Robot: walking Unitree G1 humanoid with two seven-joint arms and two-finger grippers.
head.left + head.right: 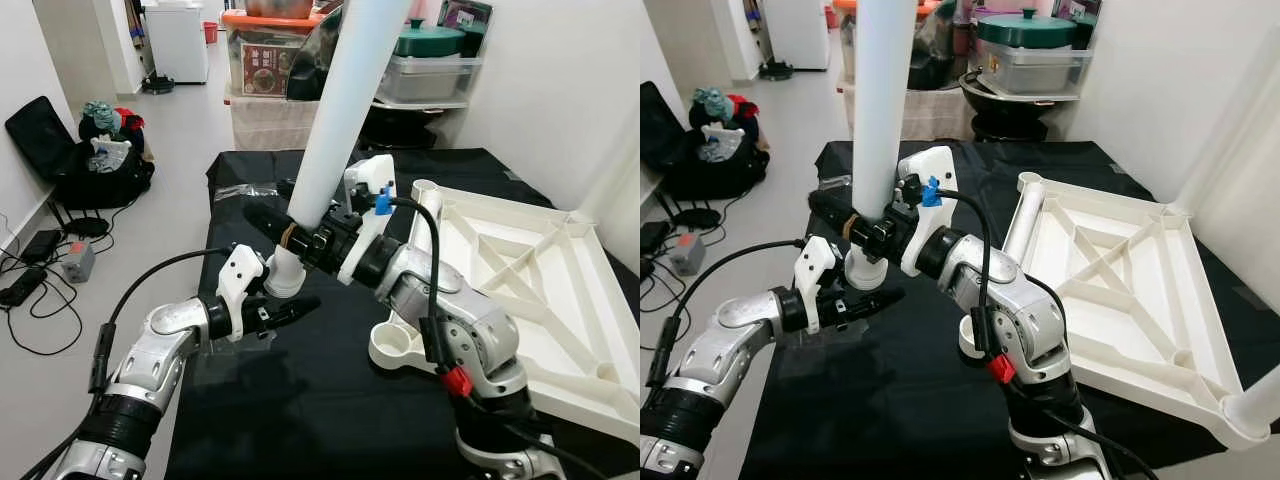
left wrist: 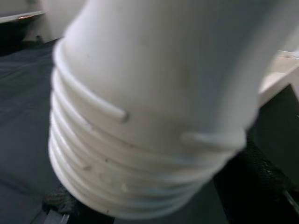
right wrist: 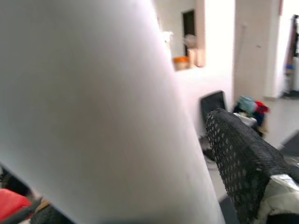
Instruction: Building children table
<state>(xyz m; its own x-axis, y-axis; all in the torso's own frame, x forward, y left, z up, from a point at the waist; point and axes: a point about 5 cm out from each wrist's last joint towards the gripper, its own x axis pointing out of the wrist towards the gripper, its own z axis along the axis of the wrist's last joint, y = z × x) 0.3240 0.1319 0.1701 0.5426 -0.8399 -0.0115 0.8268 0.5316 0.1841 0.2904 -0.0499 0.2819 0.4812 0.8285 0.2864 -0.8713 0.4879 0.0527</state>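
A long white table leg (image 1: 335, 120) stands tilted over the black-covered work surface (image 1: 300, 400). My right gripper (image 1: 292, 232) is shut on it just above its ribbed screw end (image 1: 283, 276). The left gripper (image 1: 295, 306) sits directly below that end, open, with a black finger (image 2: 58, 205) on either side of the threads (image 2: 140, 172). The white tabletop (image 1: 520, 270) lies upside down at the right, showing its ribs. An empty round corner socket (image 1: 395, 345) faces up close to my right arm, and another socket (image 1: 425, 190) is at the far corner.
Another white leg (image 1: 1240, 130) rises from the tabletop's right side. Storage boxes and a green-lidded pot (image 1: 430, 40) are stacked behind the table. A black bag with clothes (image 1: 100, 160) and cables (image 1: 40, 270) lie on the floor at the left.
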